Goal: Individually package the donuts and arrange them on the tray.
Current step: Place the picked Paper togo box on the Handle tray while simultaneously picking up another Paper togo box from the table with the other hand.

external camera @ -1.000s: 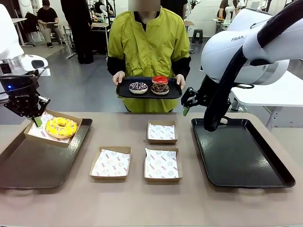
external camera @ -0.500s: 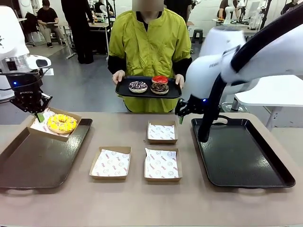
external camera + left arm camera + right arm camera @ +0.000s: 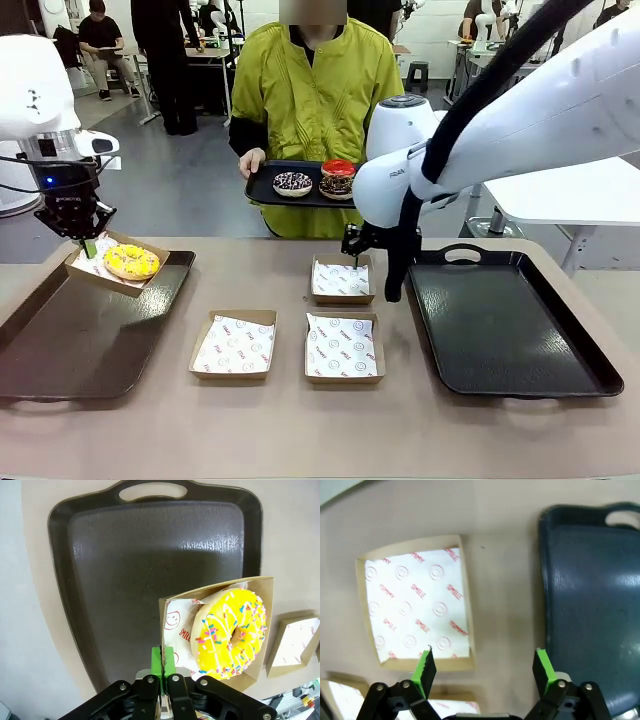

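Holding the boxed yellow-iced donut [image 3: 131, 262], left gripper [image 3: 88, 243] clamped on its box [image 3: 172, 625] wall.
Left to pack: three donuts [image 3: 292, 184]; right gripper [image 3: 484, 660] wide, empty.

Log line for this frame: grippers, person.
left gripper: shut on box rim, yellow donut inside, over left tray | right gripper: open above empty box | person: holding small tray of donuts

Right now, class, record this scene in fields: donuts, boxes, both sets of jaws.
Yellow donut: in a box over the left tray
Left jaws: shut on that box's rim
Right jaws: open, above the gap between far empty box and right tray
Held out: sprinkled donut, red donut, dark chocolate donut, on the person's tray
Nearer empty boxes: two, side by side
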`<state>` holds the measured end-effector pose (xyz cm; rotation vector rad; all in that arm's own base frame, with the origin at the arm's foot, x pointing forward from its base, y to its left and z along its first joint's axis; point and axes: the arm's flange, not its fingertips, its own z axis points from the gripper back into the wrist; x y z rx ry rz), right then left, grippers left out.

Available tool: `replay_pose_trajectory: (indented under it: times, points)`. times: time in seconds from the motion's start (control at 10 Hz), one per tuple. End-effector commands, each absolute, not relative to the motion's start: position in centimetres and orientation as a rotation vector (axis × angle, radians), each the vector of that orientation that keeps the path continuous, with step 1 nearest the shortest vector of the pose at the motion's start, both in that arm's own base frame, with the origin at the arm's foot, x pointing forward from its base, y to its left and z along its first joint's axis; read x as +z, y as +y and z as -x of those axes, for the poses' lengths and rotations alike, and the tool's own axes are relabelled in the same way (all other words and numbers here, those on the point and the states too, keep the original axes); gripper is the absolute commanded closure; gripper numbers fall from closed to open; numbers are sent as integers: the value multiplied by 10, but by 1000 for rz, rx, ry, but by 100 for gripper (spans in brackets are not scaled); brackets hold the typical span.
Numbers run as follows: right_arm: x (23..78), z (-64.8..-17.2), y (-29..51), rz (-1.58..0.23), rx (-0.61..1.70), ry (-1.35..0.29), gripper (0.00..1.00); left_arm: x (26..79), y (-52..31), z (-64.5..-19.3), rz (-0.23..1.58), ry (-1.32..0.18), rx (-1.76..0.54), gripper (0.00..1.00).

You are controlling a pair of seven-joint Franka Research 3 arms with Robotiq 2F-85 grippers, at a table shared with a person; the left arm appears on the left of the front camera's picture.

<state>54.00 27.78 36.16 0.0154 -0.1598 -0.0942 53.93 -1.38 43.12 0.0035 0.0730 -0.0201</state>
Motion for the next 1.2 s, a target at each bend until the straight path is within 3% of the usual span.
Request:
replay_pose_trajectory:
  times: [0.0,0.6,1.1]
  points:
    - [353,-557,291,7,-105,-206,0,427,-5,-548,3,69,-53,99]
    - [350,-554,288,-17,-91,-165,0,417,-12,-545,8,79,-34,99]
    - [339,-553,273,-67,-105,-203,0,393,-11,-561,12,-53,67,99]
